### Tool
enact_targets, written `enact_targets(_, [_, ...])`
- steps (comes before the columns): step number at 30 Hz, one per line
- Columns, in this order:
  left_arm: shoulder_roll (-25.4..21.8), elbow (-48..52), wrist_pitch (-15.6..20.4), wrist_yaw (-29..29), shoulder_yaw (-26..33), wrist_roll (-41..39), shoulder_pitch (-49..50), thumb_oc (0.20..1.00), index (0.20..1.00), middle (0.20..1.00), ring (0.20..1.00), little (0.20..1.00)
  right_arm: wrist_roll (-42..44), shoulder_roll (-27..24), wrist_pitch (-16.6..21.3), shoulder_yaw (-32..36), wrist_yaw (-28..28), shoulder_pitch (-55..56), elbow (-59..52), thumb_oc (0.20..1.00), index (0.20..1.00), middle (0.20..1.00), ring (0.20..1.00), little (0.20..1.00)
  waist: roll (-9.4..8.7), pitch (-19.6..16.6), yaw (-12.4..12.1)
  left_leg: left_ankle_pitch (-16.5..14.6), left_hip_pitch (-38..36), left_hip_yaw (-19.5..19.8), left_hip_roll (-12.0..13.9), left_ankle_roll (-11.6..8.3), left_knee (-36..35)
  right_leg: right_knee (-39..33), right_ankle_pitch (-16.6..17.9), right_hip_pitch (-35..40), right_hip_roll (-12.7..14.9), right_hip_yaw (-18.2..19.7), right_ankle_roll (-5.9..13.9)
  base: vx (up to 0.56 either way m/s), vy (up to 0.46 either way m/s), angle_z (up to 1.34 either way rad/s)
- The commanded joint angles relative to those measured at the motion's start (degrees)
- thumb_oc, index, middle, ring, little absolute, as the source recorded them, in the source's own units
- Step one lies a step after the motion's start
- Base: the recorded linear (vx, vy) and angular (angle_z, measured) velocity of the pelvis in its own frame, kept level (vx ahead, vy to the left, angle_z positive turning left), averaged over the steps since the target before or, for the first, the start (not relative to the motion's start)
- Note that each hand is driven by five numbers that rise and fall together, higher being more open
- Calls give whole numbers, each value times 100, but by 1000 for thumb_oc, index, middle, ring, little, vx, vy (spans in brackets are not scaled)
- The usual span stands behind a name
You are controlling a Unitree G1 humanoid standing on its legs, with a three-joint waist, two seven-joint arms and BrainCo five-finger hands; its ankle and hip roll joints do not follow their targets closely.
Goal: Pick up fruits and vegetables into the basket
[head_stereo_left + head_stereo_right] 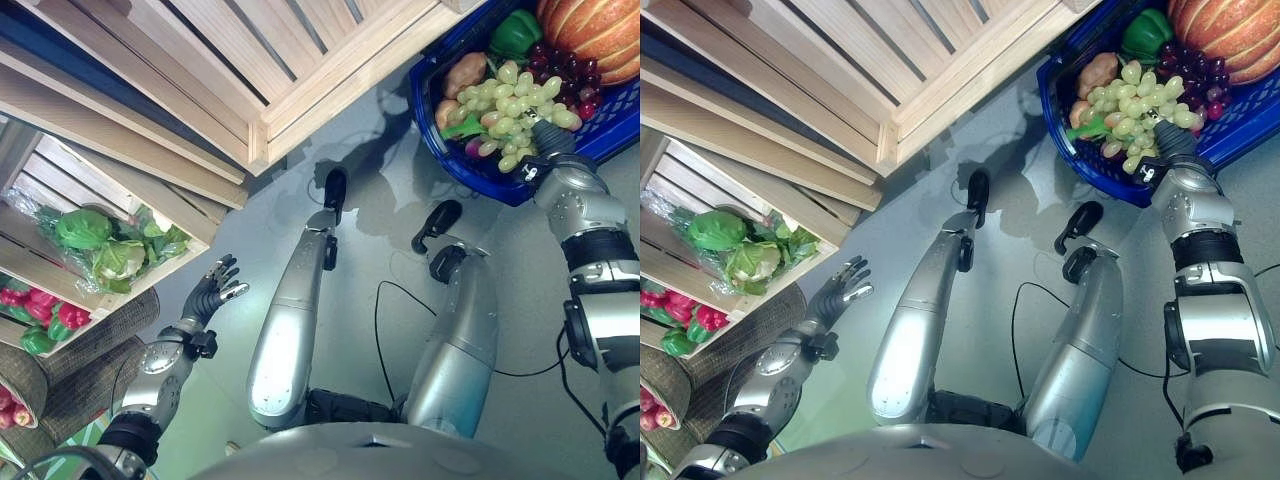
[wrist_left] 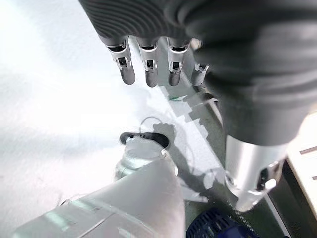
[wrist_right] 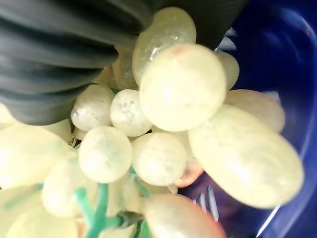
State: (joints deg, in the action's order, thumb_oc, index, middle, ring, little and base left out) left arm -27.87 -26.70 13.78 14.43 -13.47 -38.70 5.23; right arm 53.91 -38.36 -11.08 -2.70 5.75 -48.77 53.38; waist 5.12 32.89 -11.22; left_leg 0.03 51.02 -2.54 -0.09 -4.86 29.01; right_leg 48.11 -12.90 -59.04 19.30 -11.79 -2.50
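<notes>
Green grape bunch lies in the blue basket, long axis running diagonally from the near rim toward the purple grapes and pumpkin; stem end points away from the wrist. Right hand is buried in the bunch (fingers hidden, grip can't be told). Left hand hangs with fingers spread over bare floor beside the wooden crate of lettuce.

You're looking at a mock produce shop: slatted wooden crates holding bagged greens and red peppers, beside them a blue shopping basket.
</notes>
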Motion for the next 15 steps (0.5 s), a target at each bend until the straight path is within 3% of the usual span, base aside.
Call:
enact_targets(1, [462,-30,75,176,-341,-145,429,1000,1000,1000,1000,1000,1244,-575,424,268,-268,140,231,200,200,200,200,200,1324,-310,142,-386,184,-250,14,458,-65,453,-491,-262,-362,-34,151,0,0,0])
enact_targets(6, [500,21,130,142,-522,-230,440,1000,1000,1000,1000,1000,1898,-465,976,604,-360,257,310,200,200,200,200,200,1416,-310,201,-353,196,-290,1,443,-128,400,-450,-324,-397,42,183,-6,4,0])
enact_targets(7, [504,15,156,128,-554,-267,435,1000,1000,1000,1000,1000,1975,-431,1167,670,-286,294,293,630,630,630,630,630,1426,-310,221,-333,176,-301,0,436,-170,345,-426,-308,-417,55,190,-37,16,0])
enact_targets(8, [502,9,178,120,-575,-316,442,1000,1000,1000,1000,1000,1973,-414,1290,733,-313,319,287,1000,1000,1000,1000,1000,1434,-310,242,-315,151,-310,2,426,-215,296,-410,-282,-438,63,198,-36,11,0])
enact_targets(12, [569,-91,240,160,-557,-358,467,1000,1000,1000,1000,1000,1586,-310,1674,765,-535,425,173,1000,1000,1000,1000,1000,1439,-310,288,-255,-41,-335,-2,385,-391,75,-331,-109,-503,53,215,-38,19,0])
enact_targets(15, [616,-245,255,205,-472,-328,447,1000,1000,1000,1000,1000,1235,-170,1694,704,-720,558,92,1000,1000,1000,1000,1000,1386,-310,335,-221,-255,-351,-5,356,-517,-137,-252,111,-568,12,227,-46,24,-4])
